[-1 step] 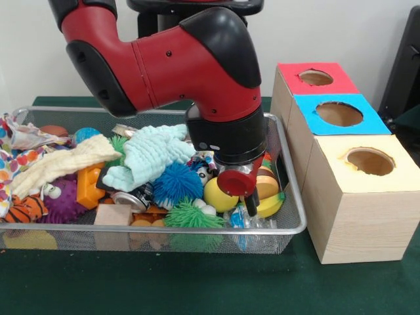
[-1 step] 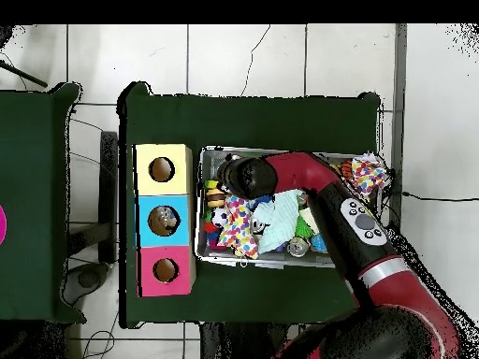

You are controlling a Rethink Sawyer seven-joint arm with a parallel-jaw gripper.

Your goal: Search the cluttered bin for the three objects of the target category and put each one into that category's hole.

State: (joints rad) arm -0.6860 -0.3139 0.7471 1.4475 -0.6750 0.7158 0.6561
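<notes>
My gripper point(image 1: 247, 202) is down inside the wire bin point(image 1: 294, 197) at its right end. It sits between a yellow ball point(image 1: 218, 195) and a yellow banana-shaped toy point(image 1: 270, 204). The wrist hides how its jaws stand. The bin is heaped with toys: a blue spiky ball point(image 1: 177, 182), a green spiky ball point(image 1: 191, 216), a mint cloth point(image 1: 154, 153) and a soda can point(image 1: 131, 199). Beside the bin stand the red-topped box point(image 1: 315, 79), the blue-topped box point(image 1: 338, 114) and the yellow-topped box point(image 1: 369, 161), each with a round hole. In the overhead view the arm's wrist point(image 2: 245, 175) covers the gripper.
More clutter fills the bin's left half: a cream cloth point(image 1: 62, 164), an orange block point(image 1: 88, 187), a purple spiky ball point(image 1: 62, 201), a tiger toy point(image 1: 26, 209) and a wooden block point(image 1: 113, 214). Something grey shows inside the blue box's hole point(image 2: 166, 218). The arm point(image 2: 351, 215) crosses above the bin point(image 2: 199, 245).
</notes>
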